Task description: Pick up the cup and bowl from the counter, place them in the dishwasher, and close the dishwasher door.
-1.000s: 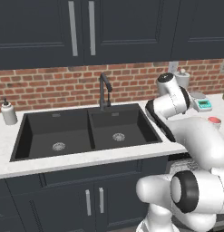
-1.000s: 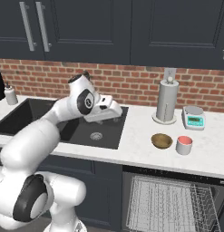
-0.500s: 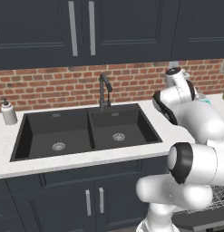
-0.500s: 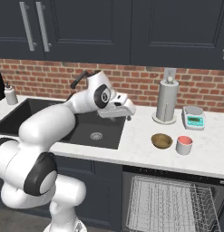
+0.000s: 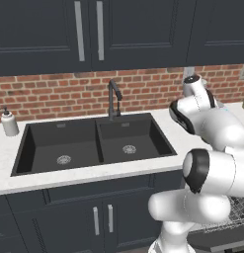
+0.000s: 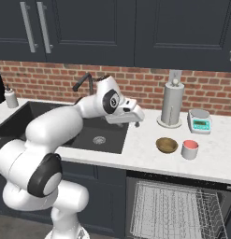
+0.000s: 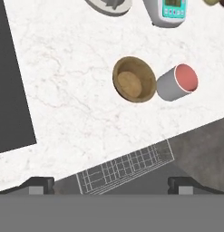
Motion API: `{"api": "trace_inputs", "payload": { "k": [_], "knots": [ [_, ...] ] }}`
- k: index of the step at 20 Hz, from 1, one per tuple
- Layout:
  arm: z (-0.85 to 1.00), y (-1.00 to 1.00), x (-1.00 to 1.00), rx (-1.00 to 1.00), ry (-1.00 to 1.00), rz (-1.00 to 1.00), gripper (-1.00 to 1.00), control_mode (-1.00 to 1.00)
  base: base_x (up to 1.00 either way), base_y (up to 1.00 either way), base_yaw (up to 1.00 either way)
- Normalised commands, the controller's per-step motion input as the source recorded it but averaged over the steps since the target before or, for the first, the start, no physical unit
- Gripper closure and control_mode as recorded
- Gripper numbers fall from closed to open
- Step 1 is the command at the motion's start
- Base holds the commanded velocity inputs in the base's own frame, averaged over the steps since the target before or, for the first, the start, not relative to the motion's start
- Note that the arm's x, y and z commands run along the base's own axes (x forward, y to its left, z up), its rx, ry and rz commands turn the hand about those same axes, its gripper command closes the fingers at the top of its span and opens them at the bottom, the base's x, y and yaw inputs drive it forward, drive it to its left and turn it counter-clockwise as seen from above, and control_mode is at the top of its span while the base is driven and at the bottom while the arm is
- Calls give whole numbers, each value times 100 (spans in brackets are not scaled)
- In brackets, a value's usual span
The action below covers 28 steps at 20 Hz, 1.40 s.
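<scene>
Approach step: the gripper (image 6: 137, 115) — fingers spread, empty — hangs over the counter (image 6: 140, 151), short of the bowl (image 6: 166, 144) and cup (image 6: 190, 149); next, descend onto one.

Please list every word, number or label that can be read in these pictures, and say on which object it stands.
No text can be read anywhere.
Kitchen scale: its turquoise display shows dark marks, too blurred to read.
Cup, bowl, soap bottle, paper-towel roll: no lettering visible.
</scene>
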Motion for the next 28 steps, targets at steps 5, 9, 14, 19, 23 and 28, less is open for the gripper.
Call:
{"api": "trace_inputs", "payload": {
  "k": [5,9,14,19,23,28],
  "knots": [
    [-39,-11,0,-1,0,0,-100,-100,0,0,0],
    [-34,-6,0,-1,0,0,-100,-100,0,0,0],
    [-36,-4,0,-2,0,0,-100,-100,0,0,0],
    [-19,-2,0,-1,2,0,-100,-100,0,0,0],
    [0,0,13,0,3,0,-100,-100,0,0,0],
    [0,-13,27,0,7,0,-100,-100,0,0,0]
  ]
}}
